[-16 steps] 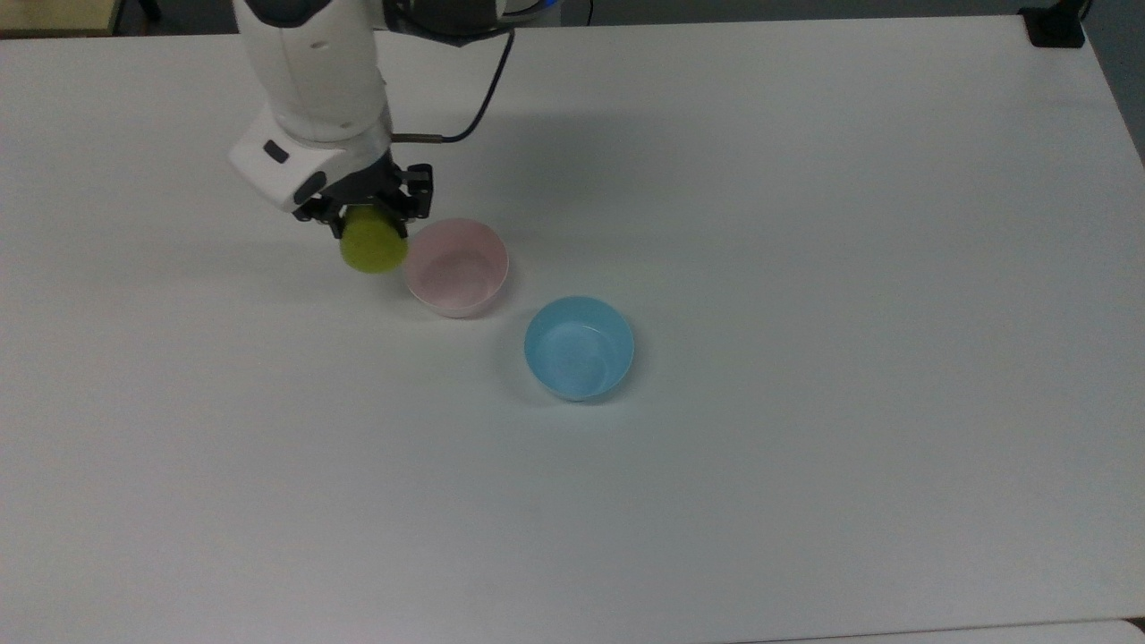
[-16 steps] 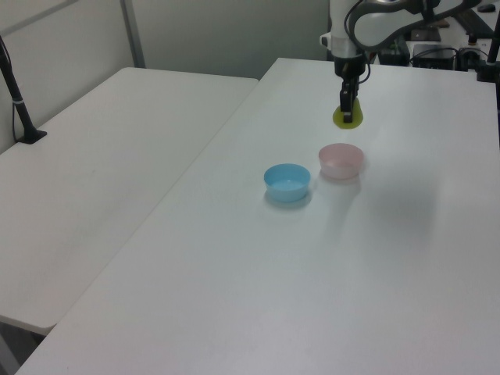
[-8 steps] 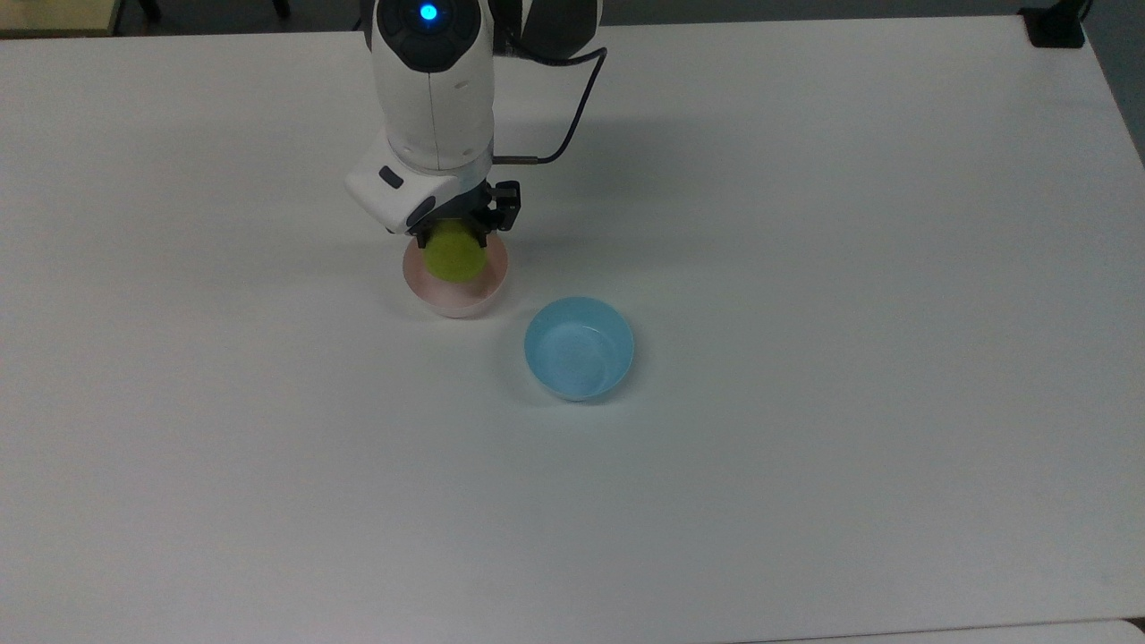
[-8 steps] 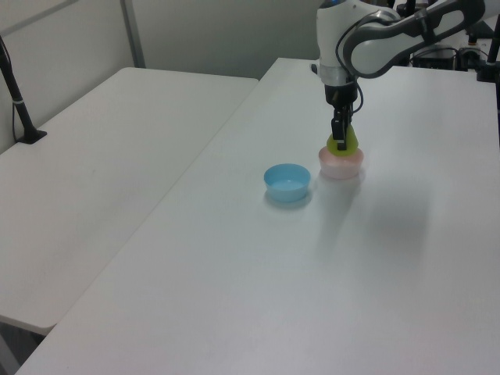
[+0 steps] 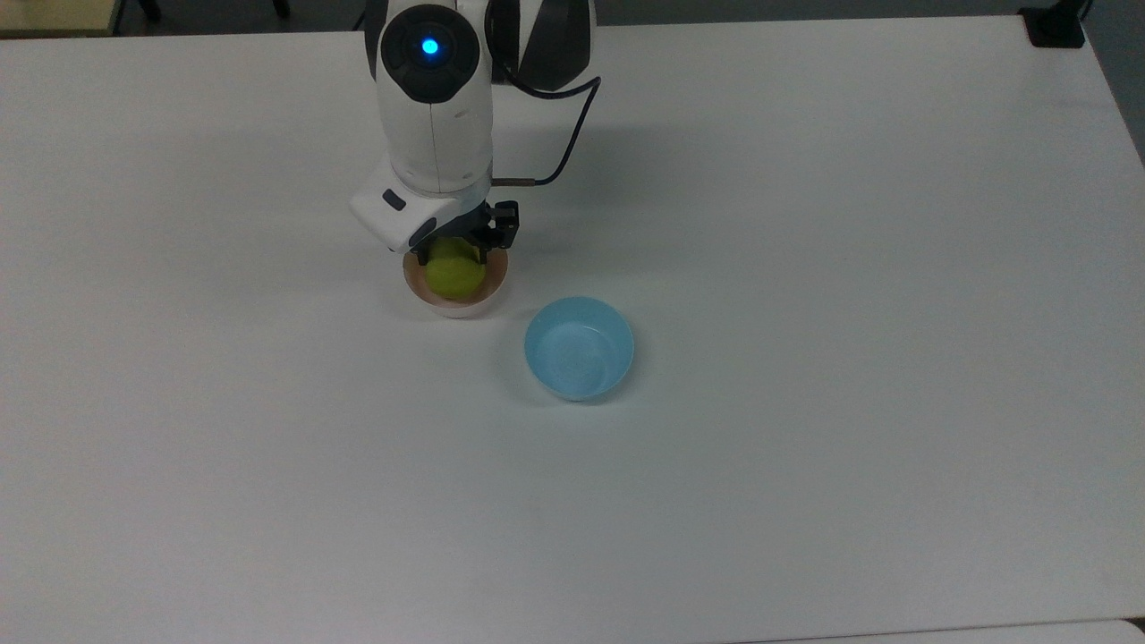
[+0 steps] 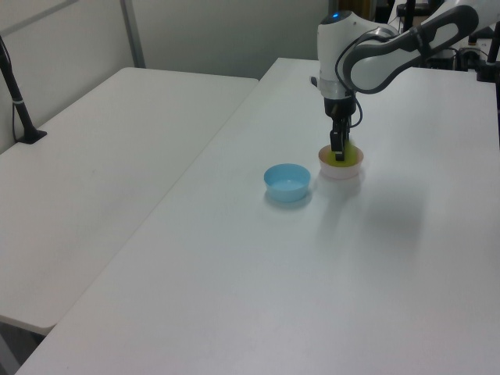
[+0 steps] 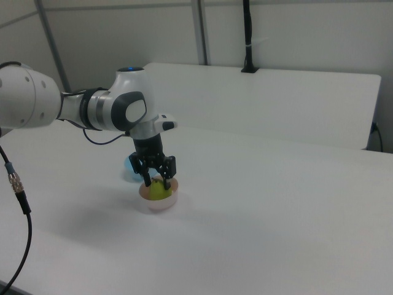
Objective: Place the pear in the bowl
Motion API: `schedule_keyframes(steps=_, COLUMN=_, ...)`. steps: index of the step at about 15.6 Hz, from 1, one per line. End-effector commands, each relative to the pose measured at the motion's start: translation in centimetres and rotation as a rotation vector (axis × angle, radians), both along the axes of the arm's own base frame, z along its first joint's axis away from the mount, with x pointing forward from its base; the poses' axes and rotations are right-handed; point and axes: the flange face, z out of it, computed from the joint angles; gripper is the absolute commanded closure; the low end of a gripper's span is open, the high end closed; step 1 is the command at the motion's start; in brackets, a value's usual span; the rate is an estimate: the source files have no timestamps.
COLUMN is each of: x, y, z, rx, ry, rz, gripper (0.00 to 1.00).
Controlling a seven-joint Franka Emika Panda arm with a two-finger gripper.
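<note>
The yellow-green pear [image 5: 454, 277] lies inside the pale pink bowl [image 5: 452, 309], left of the table's middle in the top view. My gripper [image 5: 458, 253] hangs straight above it, open, with its black fingers spread to either side of the pear's top. The right view shows the pear [image 7: 158, 191] low in the bowl [image 7: 161, 203], with the gripper [image 7: 158, 181] just over it. In the left view the gripper [image 6: 339, 153] reaches down to the bowl [image 6: 341, 172], and the pear [image 6: 349, 158] shows green at its rim.
A light blue bowl [image 5: 579, 347] of similar size stands close by, to the lower right of the pink one in the top view. The white table [image 5: 805, 447] stretches wide around both. A black clamp [image 5: 1054, 27] sits at its far right corner.
The gripper carried the pear from the top view's left of the pink bowl to over it, lowered it in, and opened its fingers. The pear now rests in the bowl.
</note>
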Motion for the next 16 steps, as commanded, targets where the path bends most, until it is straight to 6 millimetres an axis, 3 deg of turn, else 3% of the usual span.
schedule_keyframes(steps=1, x=-0.2, y=0.1, z=1.0, rx=-0.011, ry=-0.031, rz=-0.005, gripper=0.00)
schedule_keyframes(steps=6, x=-0.8, y=0.5, z=5.9, rx=-0.010, ry=-0.055, rz=-0.010, gripper=0.00)
schedule_keyframes(steps=9, x=-1.5, y=3.1, z=10.1, rx=-0.010, ry=-0.063, rz=-0.025, gripper=0.00)
schedule_keyframes(steps=12, x=-4.0, y=5.6, z=14.7, rx=-0.015, ry=-0.063, rz=-0.054, gripper=0.00)
schedule_keyframes(steps=15, x=-6.6, y=6.3, z=19.7, rx=-0.010, ry=-0.073, rz=-0.081, gripper=0.00)
schedule_keyframes(steps=16, x=-7.4, y=6.3, z=20.4, rx=-0.013, ry=-0.049, rz=-0.083, gripper=0.00)
